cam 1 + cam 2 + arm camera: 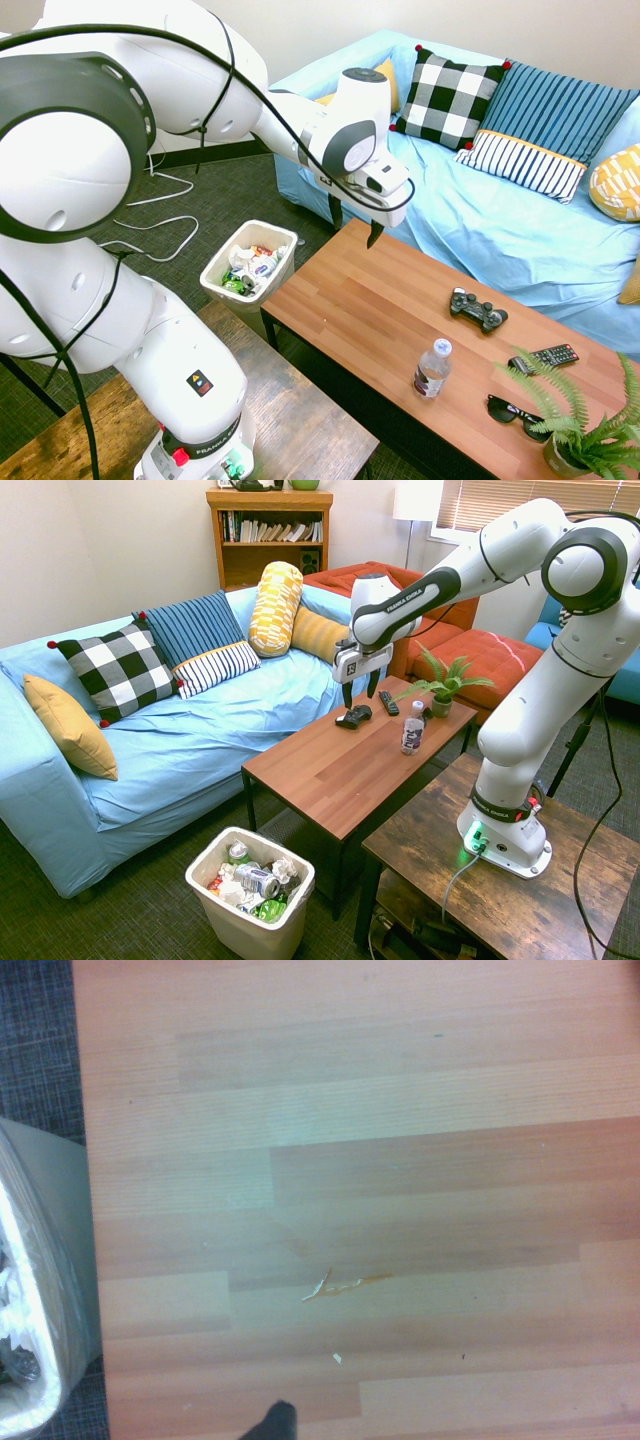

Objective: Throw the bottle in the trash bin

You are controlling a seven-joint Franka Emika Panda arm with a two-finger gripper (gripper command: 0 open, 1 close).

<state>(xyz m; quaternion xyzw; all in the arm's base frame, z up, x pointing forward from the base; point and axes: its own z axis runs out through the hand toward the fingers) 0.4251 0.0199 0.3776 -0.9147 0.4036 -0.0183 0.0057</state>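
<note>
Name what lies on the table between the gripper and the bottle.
Nothing: in the first exterior view, only bare tabletop lies between the open gripper and the bottle.

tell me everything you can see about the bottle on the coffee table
The bottle is small, clear plastic with a white screw cap and a pale, dark-printed label band around its lower half. The cap is on. It stands upright on the wooden coffee table, near the long edge away from the sofa, apart from the game controller, remote and sunglasses. Only the table touches it.
</note>
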